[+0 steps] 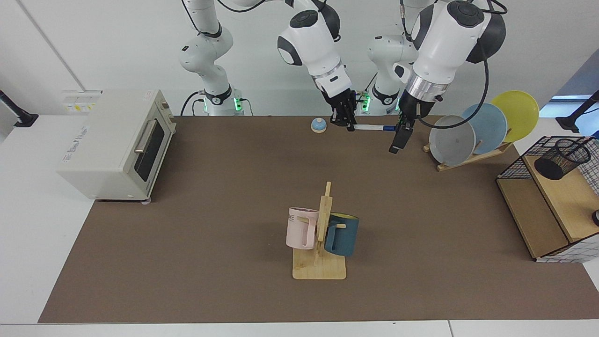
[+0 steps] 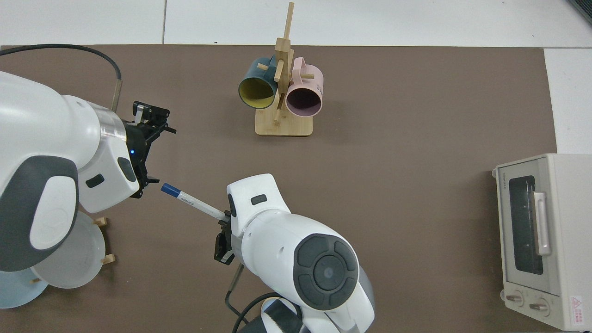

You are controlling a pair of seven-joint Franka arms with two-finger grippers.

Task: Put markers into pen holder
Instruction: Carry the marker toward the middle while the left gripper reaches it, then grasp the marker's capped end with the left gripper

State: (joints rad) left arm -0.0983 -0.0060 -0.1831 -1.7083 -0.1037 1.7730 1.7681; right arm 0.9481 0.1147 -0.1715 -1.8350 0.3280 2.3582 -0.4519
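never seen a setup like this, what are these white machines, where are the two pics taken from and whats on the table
These are two white robot arms, each ending in a two-finger gripper. One picture looks across the table at them; the other looks straight down.

The right gripper holds a slim white marker with a blue cap level above the brown table mat, gripping its bare end. The left gripper, fingers open, sits right at the capped end.

On the table: a cream toaster oven, a wooden rack with a pink mug and a dark teal mug, plates in a wooden stand, a small blue bell, and a black wire-mesh pen holder on a wooden shelf.
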